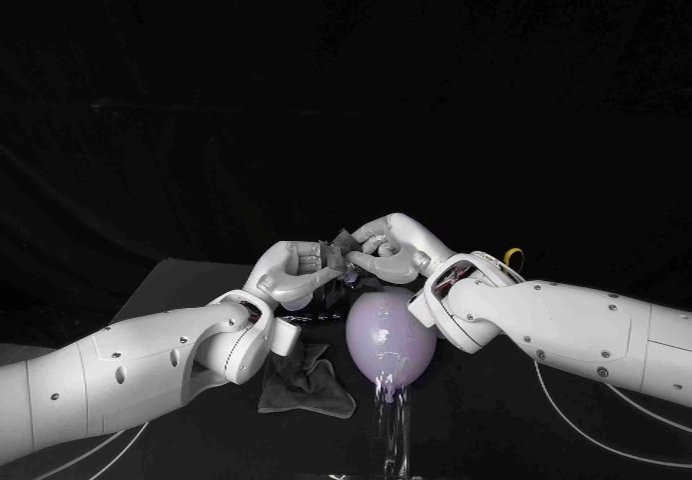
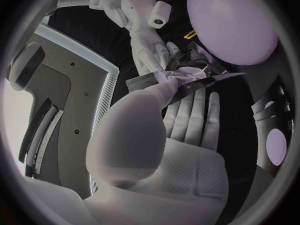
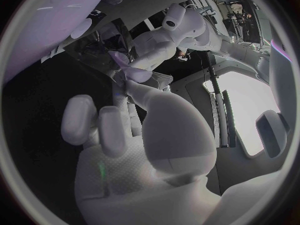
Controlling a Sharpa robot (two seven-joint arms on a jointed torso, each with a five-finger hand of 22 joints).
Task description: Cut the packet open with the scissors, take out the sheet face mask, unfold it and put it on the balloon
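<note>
Robot lab / test bench, prob. a demo rig. Evidence: black table (image 1: 173, 278) w/ wrinkled black cloth backdrop (image 1: 346, 100) hung right behind it, so the whole setup sits in a dark, staged booth. Two white machine arms reach in over the table, left arm (image 1: 130, 375) & right arm (image 1: 577, 330), hard-shell casings w/ visible screws. Thin pale cables (image 1: 555, 400) trail from the right arm over the tabletop, and there is a yellow wire (image 1: 513, 256) at its wrist. Props are bench-style: balloon (image 1: 389, 335) mounted on a clear stand (image 1: 392, 430), and a dark cloth (image 1: 306, 385) lying just beside it.
</note>
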